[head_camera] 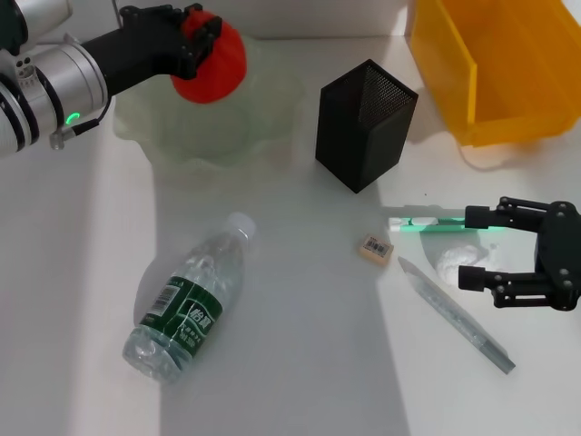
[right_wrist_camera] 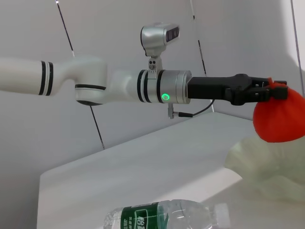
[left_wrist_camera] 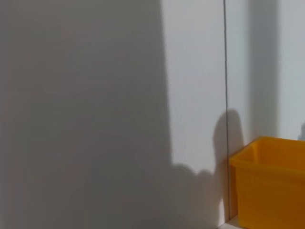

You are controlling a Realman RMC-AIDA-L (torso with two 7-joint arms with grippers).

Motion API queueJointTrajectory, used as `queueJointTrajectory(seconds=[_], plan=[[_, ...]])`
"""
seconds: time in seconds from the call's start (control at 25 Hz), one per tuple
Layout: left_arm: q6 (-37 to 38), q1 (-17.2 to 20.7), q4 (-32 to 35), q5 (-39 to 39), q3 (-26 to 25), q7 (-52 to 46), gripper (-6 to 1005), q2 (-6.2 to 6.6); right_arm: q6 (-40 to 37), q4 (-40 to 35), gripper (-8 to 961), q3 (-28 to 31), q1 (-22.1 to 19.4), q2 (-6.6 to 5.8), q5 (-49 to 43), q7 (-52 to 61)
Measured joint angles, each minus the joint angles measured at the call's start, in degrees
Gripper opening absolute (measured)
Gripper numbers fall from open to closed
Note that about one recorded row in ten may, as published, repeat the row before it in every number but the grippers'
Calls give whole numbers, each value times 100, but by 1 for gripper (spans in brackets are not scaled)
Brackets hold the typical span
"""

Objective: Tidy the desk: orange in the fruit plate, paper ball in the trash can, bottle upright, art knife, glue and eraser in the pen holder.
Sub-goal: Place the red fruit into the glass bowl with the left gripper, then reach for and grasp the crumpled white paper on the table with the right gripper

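Note:
My left gripper (head_camera: pixel 198 38) is shut on the red-orange orange (head_camera: pixel 222 71) and holds it just over the pale-green fruit plate (head_camera: pixel 227 127); both also show in the right wrist view, orange (right_wrist_camera: pixel 279 119), plate (right_wrist_camera: pixel 269 167). My right gripper (head_camera: pixel 469 247) is open, its fingers well above the white paper ball (head_camera: pixel 452 262). The bottle (head_camera: pixel 186 304) lies on its side. The eraser (head_camera: pixel 375 248) lies in front of the black mesh pen holder (head_camera: pixel 363 123). The art knife (head_camera: pixel 454 313) and a green-white glue stick (head_camera: pixel 425 222) lie beside the paper ball.
The yellow trash can (head_camera: pixel 499 64) stands at the back right, behind the pen holder; it also shows in the left wrist view (left_wrist_camera: pixel 271 181). The bottle also shows in the right wrist view (right_wrist_camera: pixel 167 217). A white wall stands behind the table.

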Motion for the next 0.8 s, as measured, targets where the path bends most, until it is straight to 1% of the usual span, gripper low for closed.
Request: queueJointTrajectory(seconds=[0.04, 0.32, 0.52, 0.6, 0.64, 0.68, 0.8], plan=[[-27, 1, -8, -51, 22, 12, 169, -1, 10, -4, 834, 0, 3, 0, 1, 29], [120, 183, 47, -176, 58, 168, 325, 4, 53, -29, 835, 6, 38, 0, 3, 232], [1031, 569, 163, -393, 44, 340, 482, 31, 151, -46, 834, 62, 79, 0, 29, 478], [1031, 569, 163, -393, 44, 340, 550, 31, 237, -192, 834, 72, 91, -10, 71, 773], [1394, 694, 182, -407, 28, 349, 584, 40, 278, -322, 834, 60, 95, -11, 71, 977], [2375, 1025, 197, -338, 44, 362, 643, 70, 344, -534, 834, 39, 104, -15, 45, 1301], [2963, 1308, 199, -4, 78, 388, 818, 73, 410, -1318, 835, -6, 167, -19, -252, 2328]])
